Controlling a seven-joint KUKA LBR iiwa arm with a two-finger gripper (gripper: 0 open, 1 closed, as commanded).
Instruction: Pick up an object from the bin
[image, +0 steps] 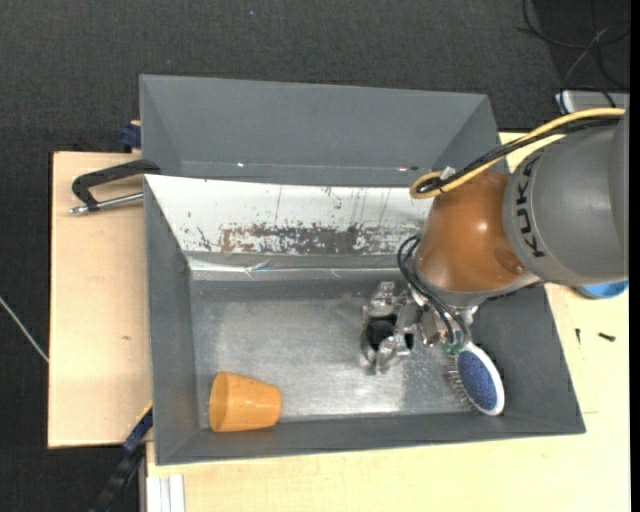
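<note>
— Well, where is the pincer?
— The pincer (385, 340) is low in the bin (290, 335), right of the middle, close to the floor. I cannot tell if it is open or shut, and I see no thing held in it.
— What is under it?
— Bare grey floor, I think. A dark bit shows by its tip, but I cannot tell what that is.
— What is close by?
— A blue brush (480, 381). It lies flat just beside the pincer, to the right and a bit nearer the front wall. Its head is oval with a pale rim.
— And far off?
— An orange cup (243, 402). It lies on its side in the front left corner, well apart from the pincer.
— So what should it pick?
— The brush, I guess, as it is nearest.
— How can it do that well?
— It should lift a little first, so it does not push the brush away. Then it should go right over the middle of the brush, turn to take it across the thin way, and come straight down. The front wall is near, so it must mind not to bump it.
</note>
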